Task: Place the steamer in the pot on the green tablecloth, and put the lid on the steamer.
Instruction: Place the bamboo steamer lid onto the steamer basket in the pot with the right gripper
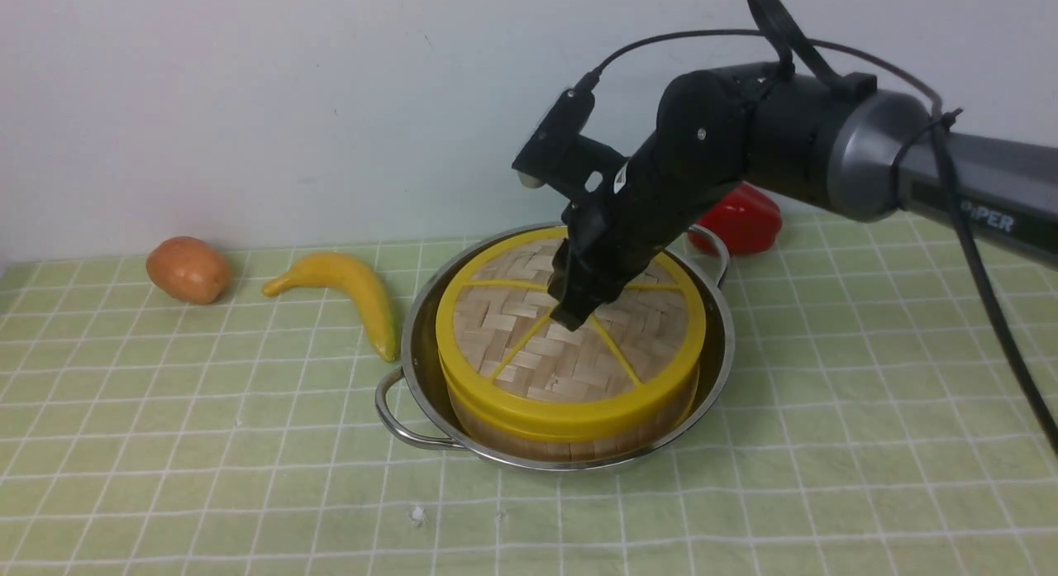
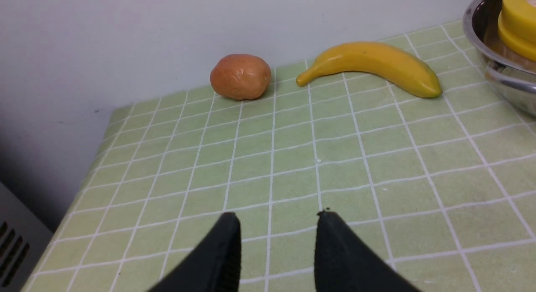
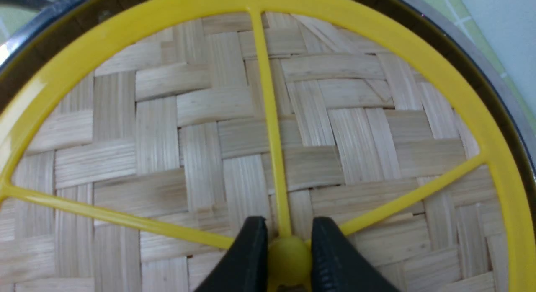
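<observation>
The steamer [image 1: 570,445] stands inside the pot [image 1: 416,345] on the green tablecloth [image 1: 826,444]. The lid [image 1: 529,311] lies flat on the steamer and hides its contents. My right gripper [image 1: 576,310] reaches down onto the lid's centre. In the right wrist view the right gripper [image 3: 289,220] is shut on the lid's small yellow knob [image 3: 289,258], with a finger on each side of it. My left gripper [image 2: 278,215] is open and empty above bare cloth, left of the pot [image 2: 494,70]. It does not show in the front view.
A yellow banana [image 1: 351,291] lies just left of the pot, and a brown potato [image 1: 188,268] lies further left. A red pepper [image 1: 748,221] sits behind the pot, partly hidden by my right arm. A white wall runs close behind.
</observation>
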